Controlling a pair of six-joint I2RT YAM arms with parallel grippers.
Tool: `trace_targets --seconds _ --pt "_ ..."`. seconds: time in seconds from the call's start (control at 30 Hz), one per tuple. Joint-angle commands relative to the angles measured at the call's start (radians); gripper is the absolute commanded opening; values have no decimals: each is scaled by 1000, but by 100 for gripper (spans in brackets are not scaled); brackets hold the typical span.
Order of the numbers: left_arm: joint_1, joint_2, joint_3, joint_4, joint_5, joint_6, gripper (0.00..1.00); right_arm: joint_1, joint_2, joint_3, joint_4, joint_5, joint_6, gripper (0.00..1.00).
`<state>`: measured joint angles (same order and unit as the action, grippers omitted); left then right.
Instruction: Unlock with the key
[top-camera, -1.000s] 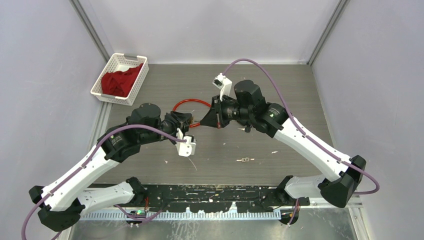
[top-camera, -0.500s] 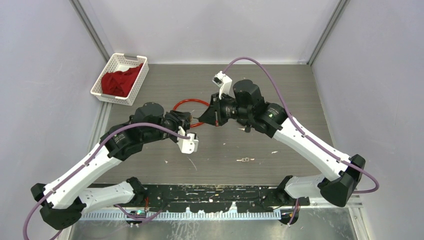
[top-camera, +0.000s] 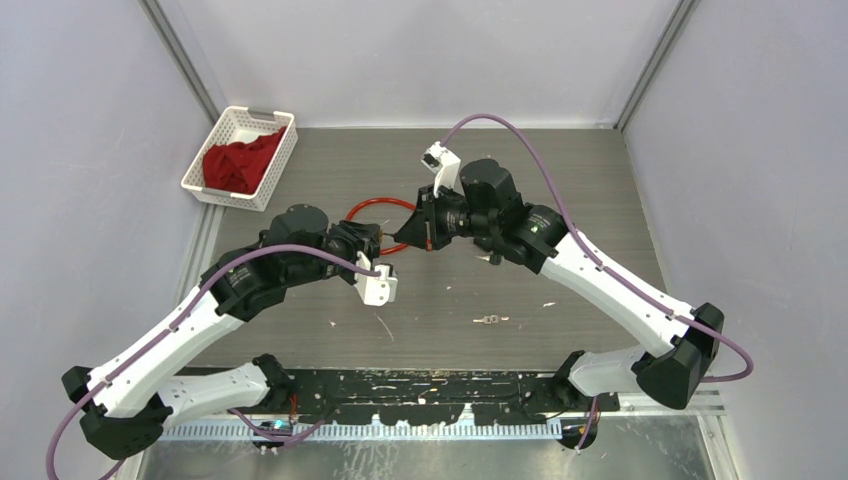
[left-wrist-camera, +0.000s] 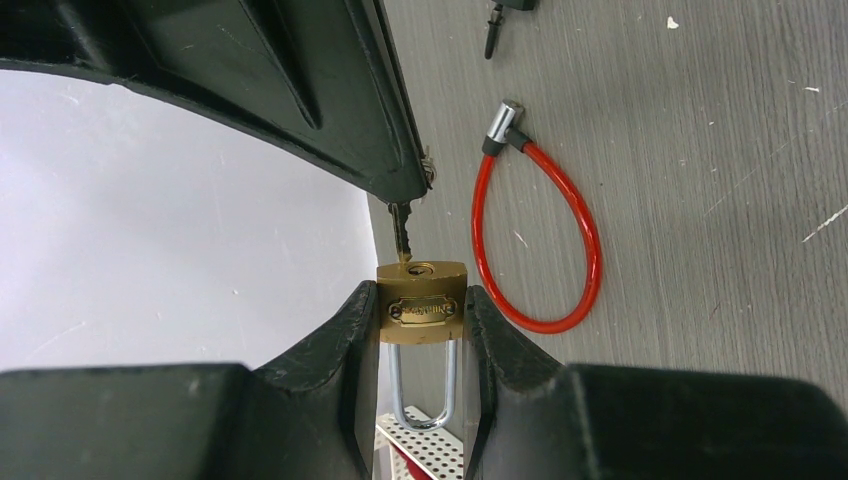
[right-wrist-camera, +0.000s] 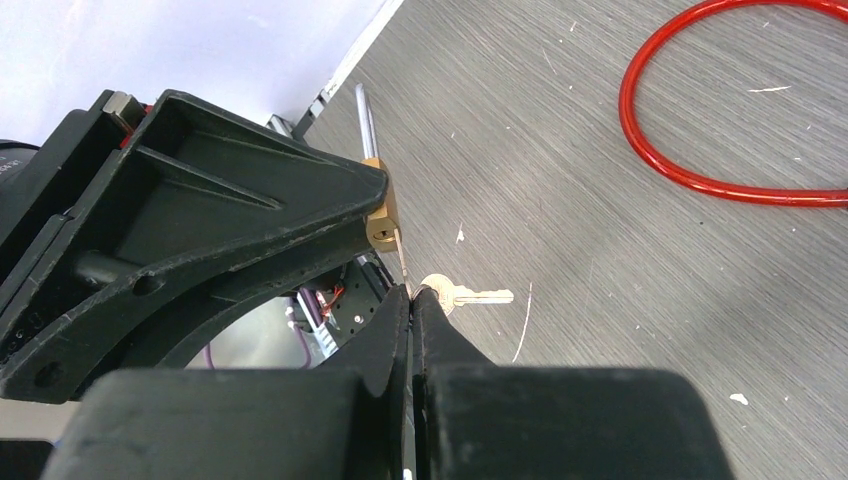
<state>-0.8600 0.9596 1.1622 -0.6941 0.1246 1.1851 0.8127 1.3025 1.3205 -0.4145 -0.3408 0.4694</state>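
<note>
The brass padlock (left-wrist-camera: 421, 303) sits clamped in the left tool (left-wrist-camera: 420, 312), the key (left-wrist-camera: 400, 228) tip touching its keyhole end.

The padlock (left-wrist-camera: 421, 296) is brass-yellow with a silver shackle, and the key (left-wrist-camera: 402, 230) above it is silver. The left pincer (left-wrist-camera: 421, 304) and right pincer (right-wrist-camera: 412, 298) are black. Right of the padlock, the cable (left-wrist-camera: 585, 240) is glossy red with a silver tip. The counter (top-camera: 600, 160) is grey with fine wood grain. The basket (top-camera: 278, 168) is white and perforated, and the cloth (top-camera: 235, 165) in it is red.
</note>
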Motion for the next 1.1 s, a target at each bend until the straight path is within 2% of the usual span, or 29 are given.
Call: trace_targets --seconds 0.0,1.07 --pt "-2 -14 46 30 -2 -10 0 8 -2 47 62 10 4 1" --pt "-3 -28 44 28 5 -15 0 24 16 31 88 21 20 1"
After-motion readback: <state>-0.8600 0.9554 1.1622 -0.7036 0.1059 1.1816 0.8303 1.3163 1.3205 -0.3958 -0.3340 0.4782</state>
